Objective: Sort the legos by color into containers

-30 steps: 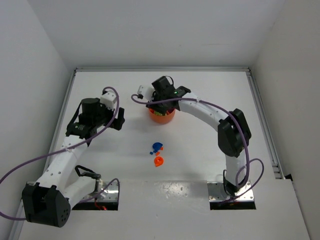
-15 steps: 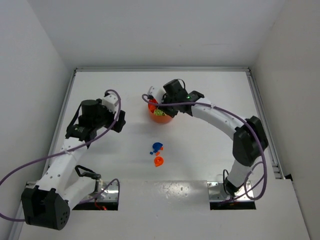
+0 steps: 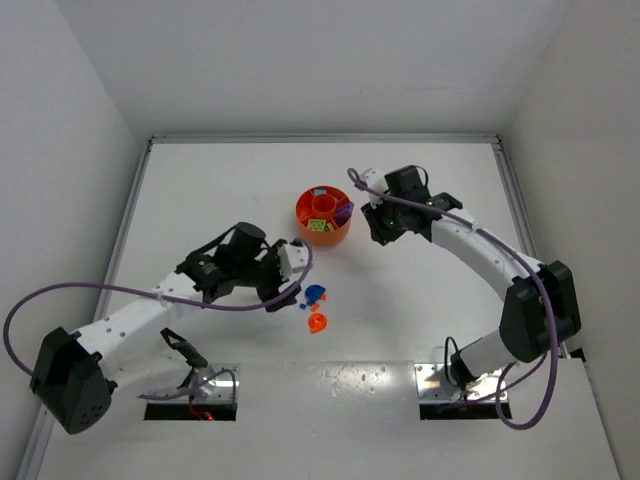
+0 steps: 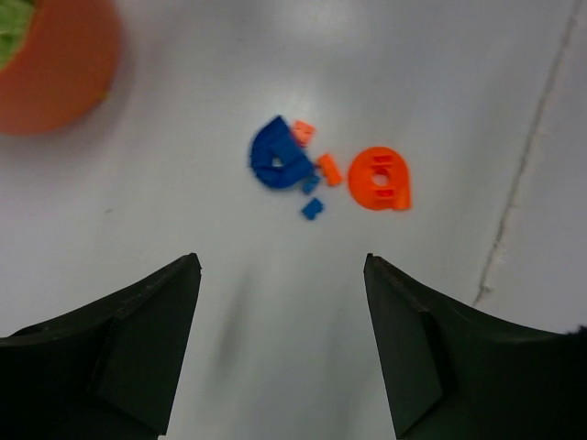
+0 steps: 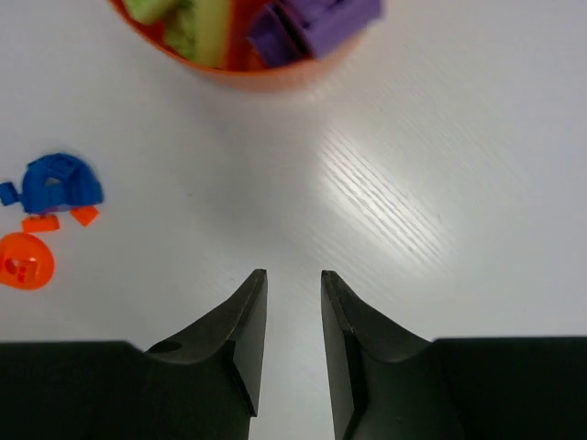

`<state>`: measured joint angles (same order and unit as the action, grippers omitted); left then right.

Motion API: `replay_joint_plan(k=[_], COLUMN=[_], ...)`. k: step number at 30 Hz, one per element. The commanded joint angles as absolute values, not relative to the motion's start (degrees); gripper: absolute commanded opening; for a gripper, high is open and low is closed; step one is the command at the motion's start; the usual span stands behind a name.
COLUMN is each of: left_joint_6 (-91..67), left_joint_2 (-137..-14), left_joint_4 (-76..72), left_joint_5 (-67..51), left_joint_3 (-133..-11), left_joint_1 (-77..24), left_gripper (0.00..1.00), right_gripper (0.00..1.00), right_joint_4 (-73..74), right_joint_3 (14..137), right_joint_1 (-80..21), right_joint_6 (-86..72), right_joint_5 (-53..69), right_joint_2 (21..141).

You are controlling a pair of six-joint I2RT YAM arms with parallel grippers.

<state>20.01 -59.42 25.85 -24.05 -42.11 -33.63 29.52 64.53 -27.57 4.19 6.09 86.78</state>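
The round orange tray (image 3: 323,236) holds purple, yellow-green, orange and teal legos. Its wall shows in the left wrist view (image 4: 55,64) and in the right wrist view (image 5: 248,78), where purple bricks (image 5: 316,23) and yellow-green pieces (image 5: 183,18) lie inside. On the table lie a blue rounded piece (image 3: 315,293) (image 4: 278,165) (image 5: 60,183), an orange rounded piece (image 3: 317,322) (image 4: 380,179) (image 5: 23,261) and a few tiny orange and blue bricks (image 4: 312,209). My left gripper (image 3: 288,292) (image 4: 280,261) is wide open and empty, just left of these pieces. My right gripper (image 3: 372,228) (image 5: 293,273) is empty, its jaws a narrow gap apart, right of the tray.
White walls enclose the table on three sides. A seam in the table surface (image 4: 523,183) runs just beyond the orange piece. Purple cables hang off both arms.
My left gripper has swung from the far left down to the loose pieces. My right gripper has moved off the tray to its right side.
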Motion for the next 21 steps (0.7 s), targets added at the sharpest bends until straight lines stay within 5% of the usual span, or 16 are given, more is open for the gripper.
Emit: replay_joint_plan(k=[1, 10, 21], left_joint_6=[22.33, 16.36, 10.46], left_joint_2=[-61.52, -67.23, -74.53], left_joint_4=[27.25, 21.89, 17.58], left_joint_5=[-27.77, -25.14, -17.59], left_joint_3=[-43.51, -41.66, -41.13], left_joint_1=[-40.33, -53.51, -56.6], left_gripper=[0.78, 0.75, 0.69], right_gripper=[0.31, 0.34, 0.35], right_joint_4=[27.86, 27.33, 29.0], right_joint_3=[64.07, 64.07, 66.8], right_joint_1=[-23.3, -14.78, -10.55], right_joint_6=[0.7, -1.85, -3.52], right_joint_5=[7.21, 11.15, 17.49], right_joint_2=[83.5, 82.88, 82.35])
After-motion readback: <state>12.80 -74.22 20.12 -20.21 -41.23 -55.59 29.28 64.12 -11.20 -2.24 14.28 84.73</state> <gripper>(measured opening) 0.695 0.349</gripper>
